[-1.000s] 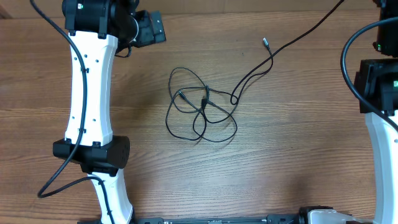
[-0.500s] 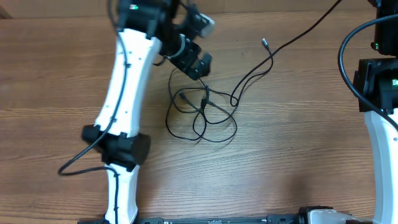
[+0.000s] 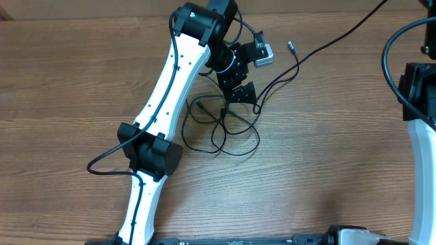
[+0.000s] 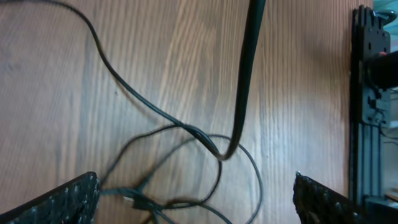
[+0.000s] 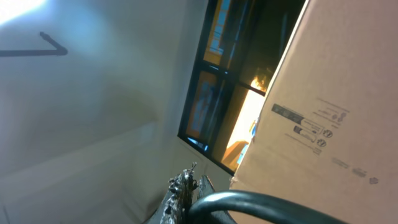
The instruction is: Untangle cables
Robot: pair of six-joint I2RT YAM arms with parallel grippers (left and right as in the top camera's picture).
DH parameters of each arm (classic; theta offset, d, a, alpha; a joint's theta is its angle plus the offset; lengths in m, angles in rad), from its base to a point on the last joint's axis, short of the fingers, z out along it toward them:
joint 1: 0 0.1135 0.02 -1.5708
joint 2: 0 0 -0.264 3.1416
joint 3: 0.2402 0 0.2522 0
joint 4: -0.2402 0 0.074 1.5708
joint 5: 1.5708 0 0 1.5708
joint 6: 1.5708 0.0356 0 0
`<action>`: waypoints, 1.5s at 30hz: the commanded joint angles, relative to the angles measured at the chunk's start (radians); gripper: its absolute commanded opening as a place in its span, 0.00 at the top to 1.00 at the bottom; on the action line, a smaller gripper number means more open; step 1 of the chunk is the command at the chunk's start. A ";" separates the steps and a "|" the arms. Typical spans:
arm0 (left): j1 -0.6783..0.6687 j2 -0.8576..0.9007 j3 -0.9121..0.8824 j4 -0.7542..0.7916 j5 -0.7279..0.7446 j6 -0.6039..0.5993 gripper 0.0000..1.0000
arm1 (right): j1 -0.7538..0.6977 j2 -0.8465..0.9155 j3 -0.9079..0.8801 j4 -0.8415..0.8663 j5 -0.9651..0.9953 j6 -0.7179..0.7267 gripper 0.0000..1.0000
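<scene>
- Overhead view, far left first: the left arm stretches diagonally across the table, and its elbow sits close to the left side of the pile. If it swings back low, it could sweep some loops along.
- The left gripper hangs right over the top of the cables. Its jaws are spread as wide as they go, with nothing in them. In the left wrist view the fingertips frame a spot where several strands cross.
- Biggest worry imo: if it closes on that crossing it'd pinch two or three strands at once. Lifting would then just cinch the knot tighter.
- A thick blurry black cord dangles through the wrist view. I can't tell if it's the arm's own wire. If it drops between the jaws, it gets grabbed too.
- The cables are thin and lie flat on the wood. Come down too shallow and the fingers shut on air; too deep and they scrape the table.
- Further right, a long strand runs off toward the top corner, with a small plug near it. If its far end is caught out of frame, a pull would go taut and drag everything.
- Far right: the right arm is well apart from the pile. The right gripper is closed and aimed up away from the table, and I can see a black cable in it. So only the pile's long strand is held, and a one-handed tug may just slide the whole tangle.
</scene>
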 commanded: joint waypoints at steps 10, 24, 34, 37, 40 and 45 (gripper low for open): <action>-0.035 0.121 0.005 0.023 0.180 0.032 0.00 | -0.014 0.001 0.018 0.006 -0.021 -0.008 0.96; -0.039 0.129 0.005 -0.018 0.181 0.148 0.96 | -0.041 0.002 0.018 0.004 -0.025 -0.008 0.96; -0.039 0.123 0.010 -0.020 0.117 0.051 0.96 | -0.041 0.005 0.018 -0.052 -0.024 -0.023 0.96; -0.034 0.101 0.025 -0.020 0.044 -0.008 0.96 | -0.041 0.005 0.018 -0.093 -0.020 -0.058 0.96; -0.025 0.059 0.049 -0.024 -0.034 -0.056 0.95 | -0.041 0.007 0.018 -0.150 -0.014 -0.065 0.96; 0.002 -0.074 0.094 -0.038 -0.180 -0.135 0.96 | -0.041 0.018 0.018 -0.237 -0.014 -0.139 0.96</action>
